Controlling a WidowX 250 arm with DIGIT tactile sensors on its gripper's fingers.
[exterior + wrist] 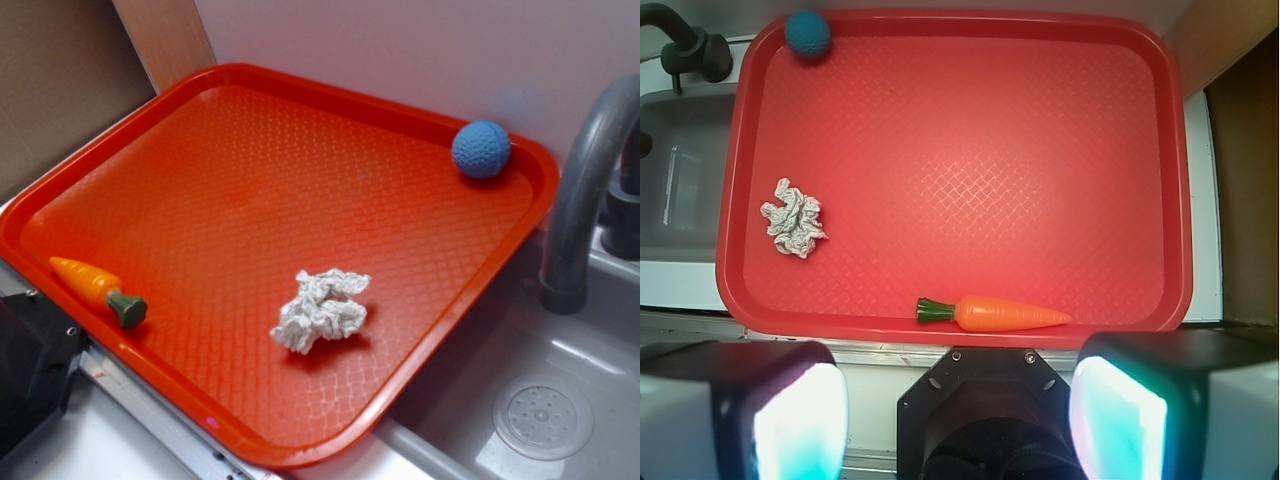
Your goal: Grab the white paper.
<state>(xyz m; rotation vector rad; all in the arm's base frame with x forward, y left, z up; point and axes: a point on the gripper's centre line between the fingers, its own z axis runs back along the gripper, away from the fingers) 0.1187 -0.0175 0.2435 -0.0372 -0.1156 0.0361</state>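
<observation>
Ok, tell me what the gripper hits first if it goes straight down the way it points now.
Probably the orange plastic carrot or the red tray's near rim; the crumpled white paper lies off to the side. Depth is unclear.

White paper [322, 310]: small off-white wad, crumpled and lumpy, creases shaded grey. Lies loose on the red tray [250, 180], near the edge next to the sink [540, 400], clear of the rim. Nothing touching it. In the wrist view it sits at the tray's left side [793, 218].
</observation>
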